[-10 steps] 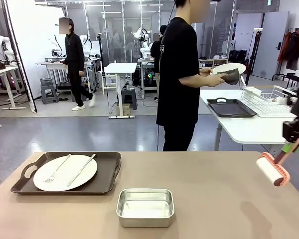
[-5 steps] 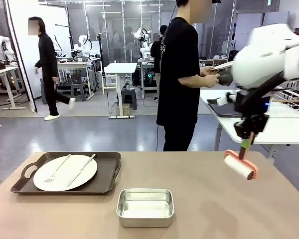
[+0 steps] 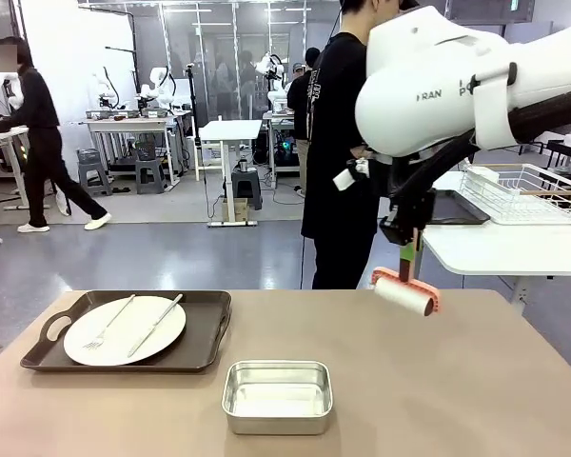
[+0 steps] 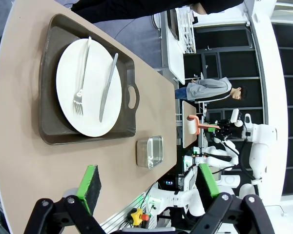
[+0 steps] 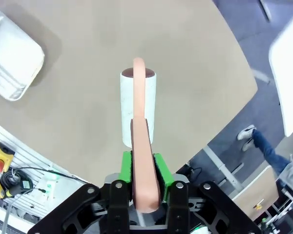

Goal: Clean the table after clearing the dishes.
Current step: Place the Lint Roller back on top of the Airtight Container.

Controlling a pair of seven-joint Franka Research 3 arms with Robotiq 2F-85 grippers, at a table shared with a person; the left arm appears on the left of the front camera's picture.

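Nearest, a steel pan sits on the table. Just behind it to the left, a tray carries a plate with a fork and a knife. The left gripper stands wide, holding nothing. Farther right, the right gripper clamps a lint roller over the table's far side.

Glossy grey floor runs far behind the right gripper, up to glass partitions. White side table behind the gripper, to its right, carries a wire rack.
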